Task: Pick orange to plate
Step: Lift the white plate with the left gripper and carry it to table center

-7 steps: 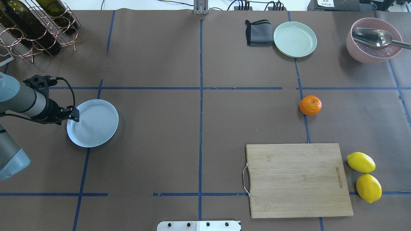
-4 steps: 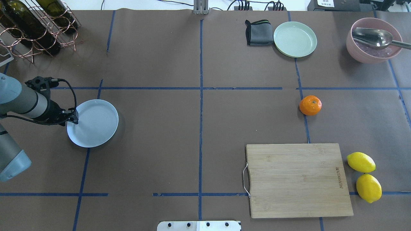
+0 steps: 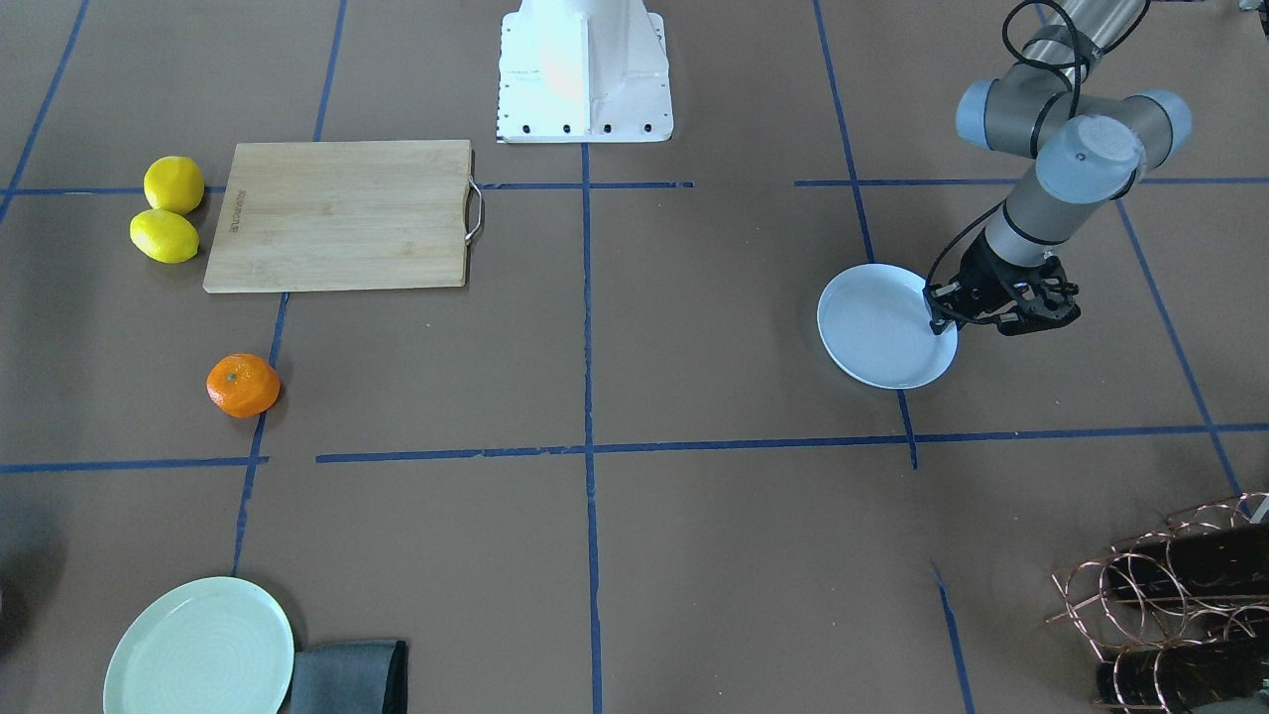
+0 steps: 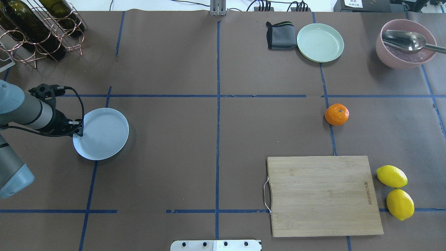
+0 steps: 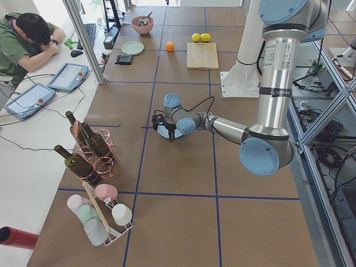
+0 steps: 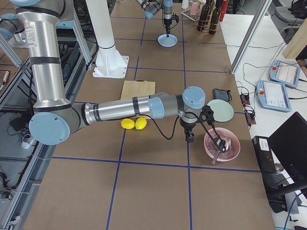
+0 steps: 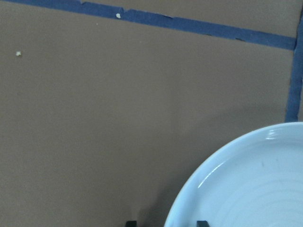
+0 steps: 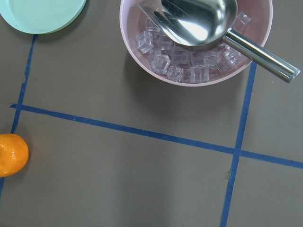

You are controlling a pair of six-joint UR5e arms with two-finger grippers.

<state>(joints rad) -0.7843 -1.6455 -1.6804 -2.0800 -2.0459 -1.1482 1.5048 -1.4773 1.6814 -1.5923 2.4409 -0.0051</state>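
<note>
The orange (image 4: 336, 114) rests on the brown table at the right, on a blue tape line, and shows at the left edge of the right wrist view (image 8: 12, 154). Far off at the left lies the white plate (image 4: 104, 134), which holds nothing. My left gripper (image 4: 79, 129) is low at its left rim. In the left wrist view the two fingertips (image 7: 131, 223) stand apart on either side of the plate (image 7: 255, 189) rim, and it is closing. My right gripper (image 6: 190, 138) hangs near the pink bowl; it is open.
A wooden cutting board (image 4: 324, 195) lies front right, with two lemons (image 4: 391, 176) beside it. At the back right are a pale green plate (image 4: 320, 42), a grey cloth (image 4: 280, 35) and a pink bowl (image 4: 406, 43) of ice with a metal scoop. A wine rack (image 4: 41, 28) stands back left.
My left gripper has shifted slightly along the white plate's left rim and settled lower. The orange and plate have not moved.
</note>
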